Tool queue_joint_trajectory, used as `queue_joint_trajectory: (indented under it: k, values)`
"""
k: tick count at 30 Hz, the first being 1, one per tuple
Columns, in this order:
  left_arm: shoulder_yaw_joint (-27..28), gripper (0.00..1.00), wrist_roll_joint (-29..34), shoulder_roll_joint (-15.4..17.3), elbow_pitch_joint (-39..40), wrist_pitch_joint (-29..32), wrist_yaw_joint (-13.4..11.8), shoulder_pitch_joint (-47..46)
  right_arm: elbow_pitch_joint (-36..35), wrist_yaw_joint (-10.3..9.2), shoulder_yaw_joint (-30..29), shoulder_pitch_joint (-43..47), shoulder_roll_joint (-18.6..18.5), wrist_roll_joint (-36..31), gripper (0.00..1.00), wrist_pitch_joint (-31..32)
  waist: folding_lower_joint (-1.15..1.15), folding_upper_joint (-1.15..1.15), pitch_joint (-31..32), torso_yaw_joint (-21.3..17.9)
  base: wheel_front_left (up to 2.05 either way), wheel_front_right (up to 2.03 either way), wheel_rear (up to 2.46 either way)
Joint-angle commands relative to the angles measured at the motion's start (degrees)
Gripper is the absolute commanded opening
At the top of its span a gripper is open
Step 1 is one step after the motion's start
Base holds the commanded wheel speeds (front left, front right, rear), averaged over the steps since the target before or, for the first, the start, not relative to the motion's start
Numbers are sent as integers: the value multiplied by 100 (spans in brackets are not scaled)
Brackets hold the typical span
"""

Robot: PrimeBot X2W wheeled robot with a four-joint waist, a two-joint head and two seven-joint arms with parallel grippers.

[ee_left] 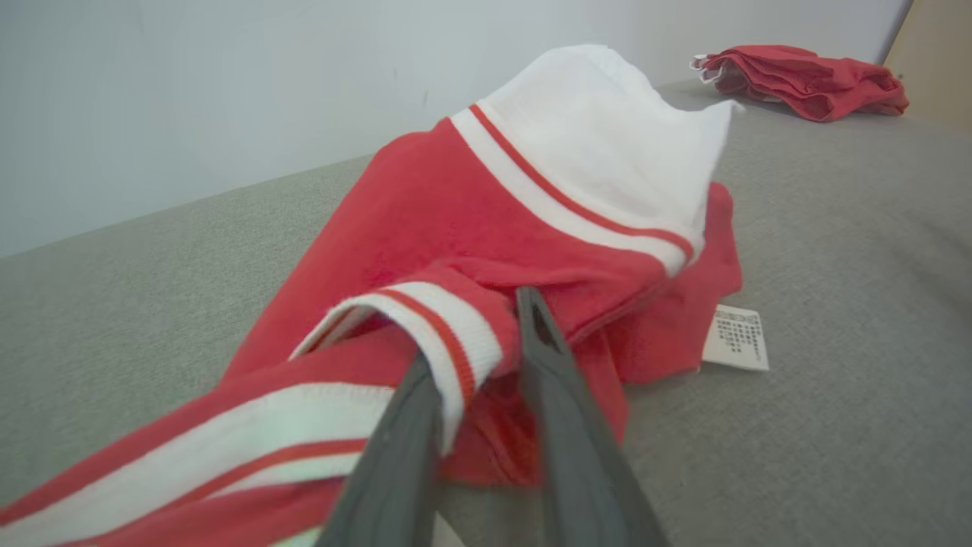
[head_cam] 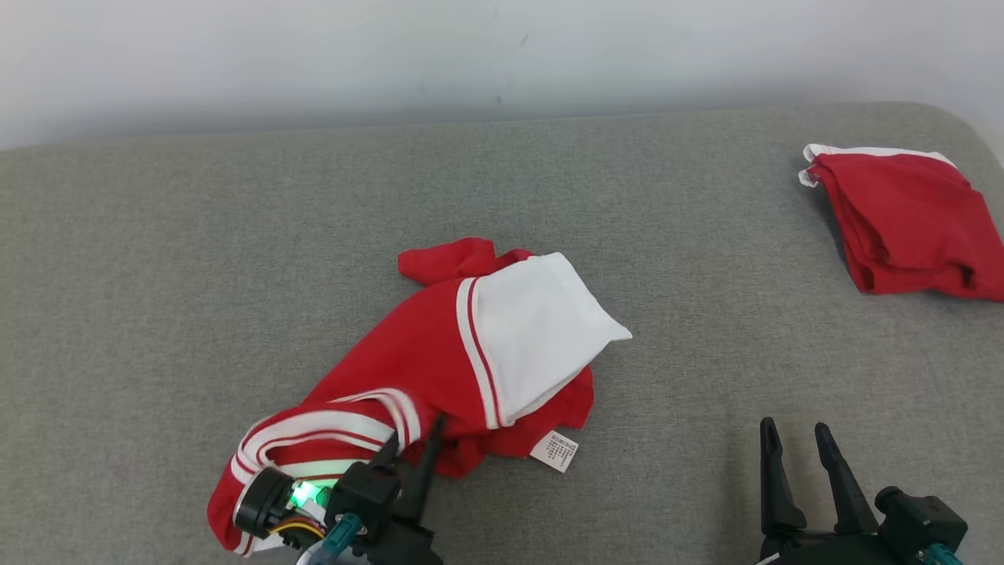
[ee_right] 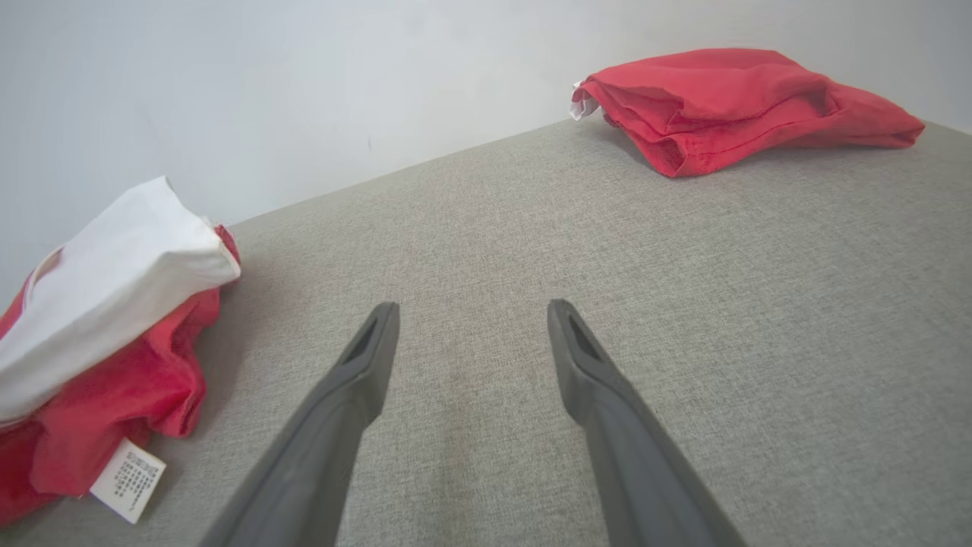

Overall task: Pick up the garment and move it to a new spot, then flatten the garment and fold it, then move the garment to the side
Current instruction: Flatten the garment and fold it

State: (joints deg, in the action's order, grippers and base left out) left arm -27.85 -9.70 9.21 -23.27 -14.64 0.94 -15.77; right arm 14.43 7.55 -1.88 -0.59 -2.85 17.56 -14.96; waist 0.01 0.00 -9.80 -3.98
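Left gripper (ee_left: 474, 334) was set astride garment (ee_left: 456, 205), pinch unclear; right gripper (ee_right: 472, 308) spread. It could be lost by shallow bite

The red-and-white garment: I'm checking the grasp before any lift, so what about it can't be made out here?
- Grip: in the left wrist view the striped cuff covers one fingertip of the left gripper, so whether its jaws pinch cloth is unclear.
- Near end of the garment: under that gripper's wrist in the head view, cut off by the left wrist view's bottom edge.
- Care label: print too small to read.
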Motion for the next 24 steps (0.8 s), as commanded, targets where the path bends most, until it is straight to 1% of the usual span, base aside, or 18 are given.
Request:
queue_joint_trajectory:
  k: [1, 5, 10, 13, 16, 17, 18, 21, 24]
  values:
    - [-25, 0, 39, -2, -64, -44, 19, -96, 10, -11, 4, -28, 6, 25, 100, -20, -1, 0, -15, 45, 0, 0, 0]
    - [-7, 0, -33, -38, -63, -51, 79, -235, 24, -11, -7, -48, 3, 45, 100, -20, -1, 0, -24, 116, 0, 0, 0]
    - [219, 0, -297, -7, 354, -60, 197, -440, -8, -11, -25, -46, 4, 39, 100, -20, -1, 0, -46, 261, 0, 0, 0]
    - [320, 0, -413, 113, 630, 44, 288, -680, -1, -11, -34, -91, 3, 27, 100, -20, -1, 0, -81, 313, 0, 0, 0]
    - [392, 0, -432, 304, 750, 230, 360, -1010, 22, -11, 3, -178, 2, 21, 100, -20, -1, 0, -135, 304, 0, 0, 0]
    - [447, 0, -529, 314, 773, 260, 399, -1121, 27, -11, 24, -204, 2, 20, 100, -20, -1, 0, -157, 283, 0, 0, 0]
    - [521, 0, -603, 437, 701, 360, 460, -1349, 37, -11, 58, -249, 2, 33, 100, -20, -1, 0, -218, 209, 0, 0, 0]
    - [695, 0, -775, 649, 473, 415, 520, -1719, 57, -11, 76, -356, 2, 56, 100, -20, -1, 0, -339, 56, 0, 0, 0]
    - [834, 0, -959, 735, 250, 375, 550, -1978, 49, -11, 62, -436, 4, 55, 100, -20, -1, 0, -434, -48, 0, 0, 0]
